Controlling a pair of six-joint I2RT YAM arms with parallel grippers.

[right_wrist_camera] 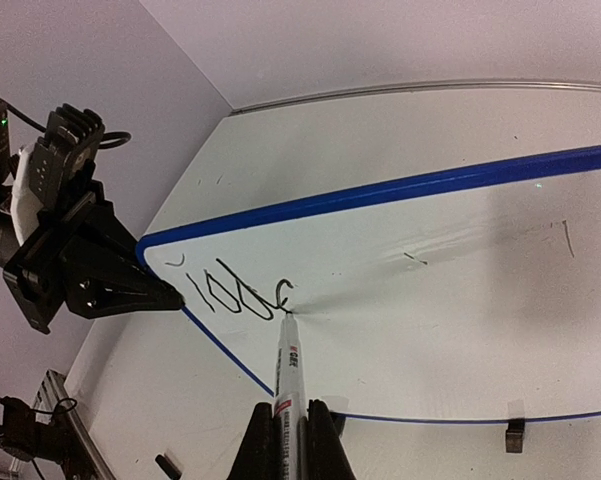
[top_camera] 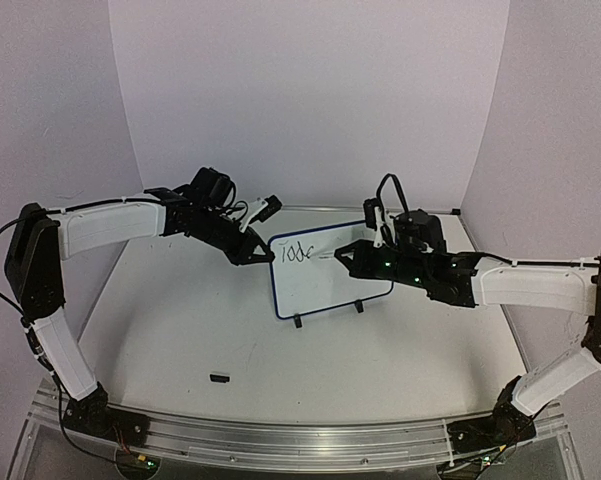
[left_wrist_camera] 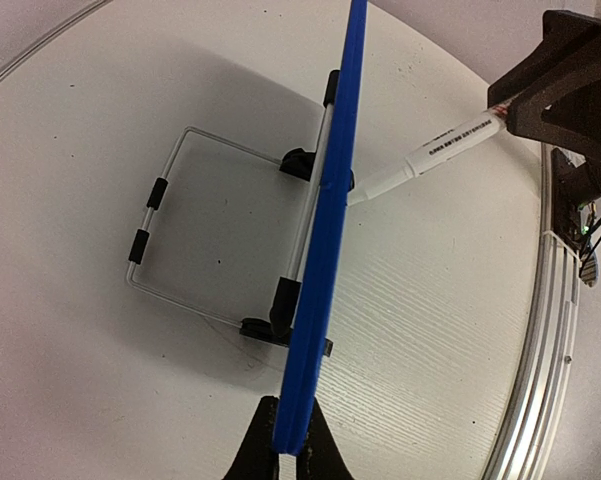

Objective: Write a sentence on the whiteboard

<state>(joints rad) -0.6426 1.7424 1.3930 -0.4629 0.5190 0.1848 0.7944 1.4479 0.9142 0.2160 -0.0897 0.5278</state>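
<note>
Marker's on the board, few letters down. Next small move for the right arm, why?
Probably carry the stroke rightward: the right gripper's marker tip rests on the whiteboard just past the first letters of the sentence, blank surface lies beyond, and the left gripper clamps the rim.

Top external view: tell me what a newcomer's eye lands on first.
The whiteboard standing at centre, with black script begun in its upper left corner. The right claw presses a marker to the end of that script, while the left claw pinches the board's left edge.
</note>
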